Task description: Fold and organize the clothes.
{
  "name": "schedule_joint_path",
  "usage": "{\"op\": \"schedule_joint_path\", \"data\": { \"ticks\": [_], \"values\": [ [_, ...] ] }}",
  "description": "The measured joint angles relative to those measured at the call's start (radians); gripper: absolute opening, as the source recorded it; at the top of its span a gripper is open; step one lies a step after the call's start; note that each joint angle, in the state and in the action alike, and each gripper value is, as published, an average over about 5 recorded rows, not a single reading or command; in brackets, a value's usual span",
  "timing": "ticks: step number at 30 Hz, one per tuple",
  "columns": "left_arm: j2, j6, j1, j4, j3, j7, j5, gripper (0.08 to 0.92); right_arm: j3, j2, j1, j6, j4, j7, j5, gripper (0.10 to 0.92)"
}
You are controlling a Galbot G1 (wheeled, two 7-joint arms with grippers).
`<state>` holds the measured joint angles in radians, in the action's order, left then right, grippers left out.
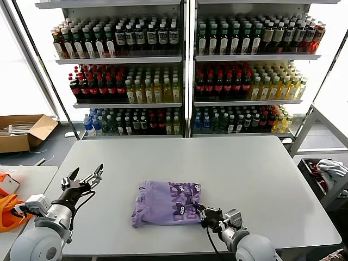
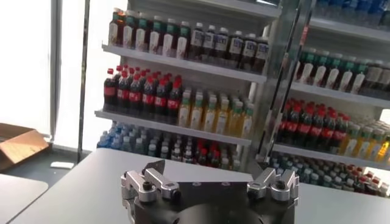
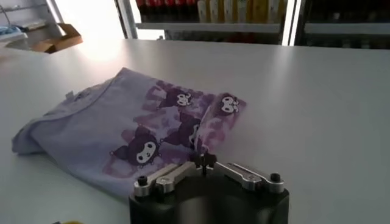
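The lavender T-shirt (image 1: 163, 202) lies folded into a compact bundle on the white table (image 1: 244, 168) near its front edge, print of dark cartoon figures and pink lettering facing up. It also shows in the right wrist view (image 3: 122, 131). My right gripper (image 1: 202, 212) is low at the middle of the shirt's right edge; its fingertips meet on the fabric edge (image 3: 202, 159). My left gripper (image 1: 85, 177) is open and empty, raised over the table's left side, well apart from the shirt. In the left wrist view (image 2: 210, 178) its fingers are spread wide.
Drink shelves (image 1: 185, 70) stand behind the table. A cardboard box (image 1: 22, 132) sits on the floor at far left. Bright orange fabric (image 1: 8, 209) lies on a side table at left. A white-grey cloth (image 1: 333, 167) lies in a bin at right.
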<state>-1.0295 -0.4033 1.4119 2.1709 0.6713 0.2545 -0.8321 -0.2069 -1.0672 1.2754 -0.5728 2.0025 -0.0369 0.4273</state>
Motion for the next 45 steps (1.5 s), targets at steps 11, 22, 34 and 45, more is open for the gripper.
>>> {"op": "schedule_joint_path", "data": {
  "ticks": [11,22,34,45],
  "values": [
    [-0.009,-0.005,0.011,0.005,0.001,0.001,-0.008,0.823,-0.118,0.054,0.073,0.055,0.047,-0.042,-0.087,0.398],
    [-0.024,-0.009,0.013,-0.002,-0.009,0.0,-0.007,0.822,-0.116,0.039,0.067,0.114,0.091,0.0,-0.083,0.719],
    [-0.023,-0.014,0.032,0.009,0.002,-0.001,0.008,0.823,0.133,-0.092,-0.147,0.12,-0.04,0.123,-0.066,0.823],
    [-0.059,-0.017,0.057,0.027,0.003,-0.007,0.019,0.823,0.311,-0.201,-0.31,0.065,-0.221,0.249,-0.014,0.823]
  ]
}}
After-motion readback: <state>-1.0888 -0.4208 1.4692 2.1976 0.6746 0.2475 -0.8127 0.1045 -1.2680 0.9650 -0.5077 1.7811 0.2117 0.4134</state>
